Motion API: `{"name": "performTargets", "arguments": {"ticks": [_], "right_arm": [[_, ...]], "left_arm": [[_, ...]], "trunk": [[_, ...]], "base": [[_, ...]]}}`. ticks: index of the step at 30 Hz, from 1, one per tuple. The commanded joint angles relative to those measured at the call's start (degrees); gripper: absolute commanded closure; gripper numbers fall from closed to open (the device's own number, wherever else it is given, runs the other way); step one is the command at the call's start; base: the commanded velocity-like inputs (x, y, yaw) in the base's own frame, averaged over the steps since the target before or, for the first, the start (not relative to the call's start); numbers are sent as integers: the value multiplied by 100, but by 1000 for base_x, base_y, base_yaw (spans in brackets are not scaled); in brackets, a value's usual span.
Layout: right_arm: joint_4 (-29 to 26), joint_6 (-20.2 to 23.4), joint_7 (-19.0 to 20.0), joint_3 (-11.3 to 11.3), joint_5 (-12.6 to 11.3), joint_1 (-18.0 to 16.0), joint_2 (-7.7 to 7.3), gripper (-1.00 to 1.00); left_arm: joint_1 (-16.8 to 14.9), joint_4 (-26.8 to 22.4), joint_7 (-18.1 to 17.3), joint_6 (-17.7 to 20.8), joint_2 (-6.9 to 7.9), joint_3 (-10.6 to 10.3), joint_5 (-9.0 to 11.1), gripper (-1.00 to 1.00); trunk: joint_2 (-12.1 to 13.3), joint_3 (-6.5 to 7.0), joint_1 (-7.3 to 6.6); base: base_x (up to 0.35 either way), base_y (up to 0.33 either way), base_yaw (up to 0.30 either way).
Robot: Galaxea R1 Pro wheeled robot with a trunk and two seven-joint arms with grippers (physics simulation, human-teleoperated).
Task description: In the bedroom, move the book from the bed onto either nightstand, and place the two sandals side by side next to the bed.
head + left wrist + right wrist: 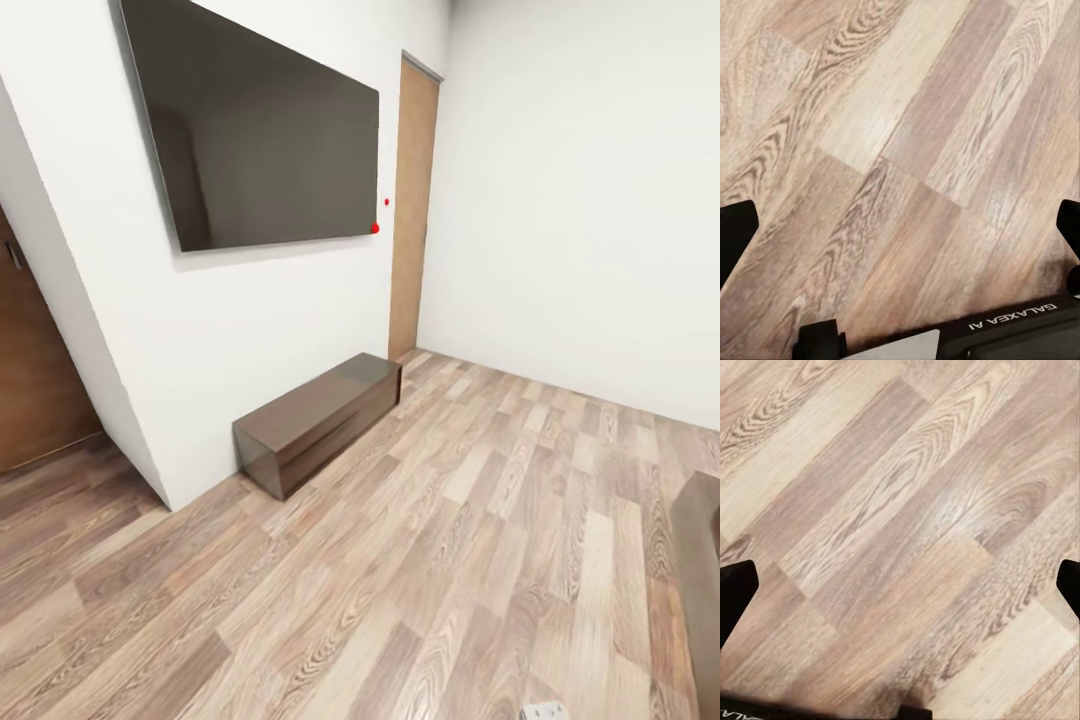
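Note:
I am in a white-walled room with a wood-plank floor. The book, the two sandals and the nightstand are out of view. A dark brown edge cuts in at the far right of the head view; I cannot tell whether it is the bed. My left gripper hangs over bare planks, its dark fingertips far apart, open and holding nothing. My right gripper is likewise open over bare floor, with fingertips at the picture's sides.
A long low dark brown cabinet stands against the wall under a large black wall screen. A light brown door is in the far corner and a darker door at the left. A white wall corner juts out.

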Motion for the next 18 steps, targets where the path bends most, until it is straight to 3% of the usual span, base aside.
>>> {"name": "performTargets", "arguments": {"ticks": [1,13,18], "right_arm": [[25,-34,38,42,-60,-9,3,-100],[22,-34,61,41,-56,-9,-11,-100],[23,-34,64,43,-32,-9,-10,-100]], "left_arm": [[-4,6,-21,-17,2,-21,32,-100],[-5,6,-21,-17,2,-21,33,-100],[-4,6,-21,-17,2,-21,36,-100]], "trunk": [[-3,-6,3],[-3,-6,3],[-3,-6,3]], "base": [[334,0,-32],[334,0,-211],[334,0,-77]]}}
